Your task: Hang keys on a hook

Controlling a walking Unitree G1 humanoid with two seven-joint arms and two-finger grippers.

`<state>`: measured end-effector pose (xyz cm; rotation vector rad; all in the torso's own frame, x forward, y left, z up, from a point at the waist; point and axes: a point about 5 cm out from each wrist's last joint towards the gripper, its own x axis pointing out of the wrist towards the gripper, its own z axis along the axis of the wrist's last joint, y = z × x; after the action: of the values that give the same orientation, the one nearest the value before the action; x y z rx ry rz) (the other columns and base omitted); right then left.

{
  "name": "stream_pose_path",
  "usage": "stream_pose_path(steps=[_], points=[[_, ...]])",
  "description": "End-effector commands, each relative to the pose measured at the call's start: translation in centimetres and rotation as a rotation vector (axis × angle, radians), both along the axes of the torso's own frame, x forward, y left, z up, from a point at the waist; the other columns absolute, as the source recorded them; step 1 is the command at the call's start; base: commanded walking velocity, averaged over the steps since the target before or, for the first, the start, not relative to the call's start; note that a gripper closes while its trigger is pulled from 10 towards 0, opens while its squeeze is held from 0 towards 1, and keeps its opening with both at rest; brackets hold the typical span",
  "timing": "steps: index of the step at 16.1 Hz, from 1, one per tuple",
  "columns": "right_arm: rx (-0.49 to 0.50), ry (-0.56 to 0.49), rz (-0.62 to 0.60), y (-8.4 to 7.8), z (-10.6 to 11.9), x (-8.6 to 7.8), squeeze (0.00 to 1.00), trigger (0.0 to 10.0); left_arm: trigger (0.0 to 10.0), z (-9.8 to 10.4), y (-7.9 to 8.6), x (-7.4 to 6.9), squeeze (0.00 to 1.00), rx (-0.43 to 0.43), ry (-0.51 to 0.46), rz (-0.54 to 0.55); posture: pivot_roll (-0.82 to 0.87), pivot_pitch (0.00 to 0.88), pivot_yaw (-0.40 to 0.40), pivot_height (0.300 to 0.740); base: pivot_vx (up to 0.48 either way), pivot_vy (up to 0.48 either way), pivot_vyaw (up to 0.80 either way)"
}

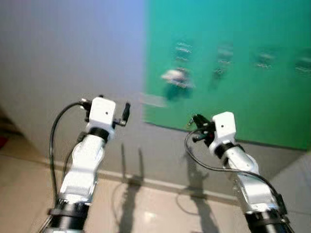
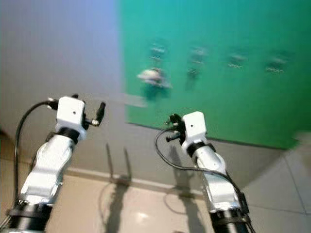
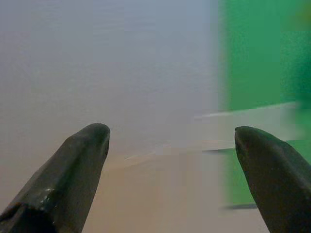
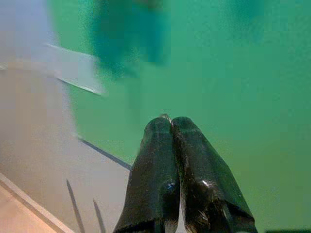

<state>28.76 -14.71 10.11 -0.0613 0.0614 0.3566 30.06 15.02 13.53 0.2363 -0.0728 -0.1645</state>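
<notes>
Right gripper faces green board (image 1: 233, 63), left grey wall; left (image 3: 170, 145) spread; right (image 4: 171, 121) closed.

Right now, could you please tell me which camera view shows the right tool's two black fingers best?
The right wrist view: the right tool fills the foreground, its fingers pressed together before the green wall panel. Something shiny, likely a key, can be made out between them. The eye views give just its white wrist housing, the fingers too small and blurred to judge.

open air ahead, green board (image 1: 243, 73) beyond
</notes>
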Motion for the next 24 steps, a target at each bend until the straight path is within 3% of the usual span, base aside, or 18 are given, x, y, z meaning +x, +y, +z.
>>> stream_pose_path(steps=[1, 5, 9, 15, 24], points=[[0.058, -0.070, -0.004, -0.1, 1.9, 0.3, 0.00, 10.0, 10.0, 0.0, -0.3, 0.0, 0.00, 0.017, 0.006, -0.018, -0.06, 0.000, 0.009, 0.740, 0.000, -0.480, 0.00], [0.133, -0.114, 0.026, 0.7, 3.3, 0.4, 0.00, 10.0, 10.0, 0.0, -0.3, 0.1, 0.00, 0.021, 0.003, -0.021, -0.06, 0.000, 0.010, 0.740, 0.000, -0.480, 0.00], [0.213, -0.151, 0.162, 1.7, 5.2, 0.3, 0.00, 10.0, 10.0, 0.4, 0.0, 0.4, 0.00, 0.023, -0.010, -0.001, -0.06, 0.000, 0.011, 0.740, 0.000, -0.240, 0.00], [0.243, -0.130, 0.058, 1.0, 4.6, 0.3, 0.00, 10.0, 10.0, 1.0, -0.8, 0.1, 0.00, 0.012, -0.061, -0.063, -0.07, 0.000, 0.016, 0.740, 0.000, 0.000, 0.00], [0.238, -0.174, -0.062, -0.5, 4.9, 0.2, 0.00, 10.0, 10.0, 1.0, -1.2, 0.3, 0.00, 0.003, -0.057, -0.120, -0.07, 0.000, 0.031, 0.740, 0.385, 0.000, 0.00]])
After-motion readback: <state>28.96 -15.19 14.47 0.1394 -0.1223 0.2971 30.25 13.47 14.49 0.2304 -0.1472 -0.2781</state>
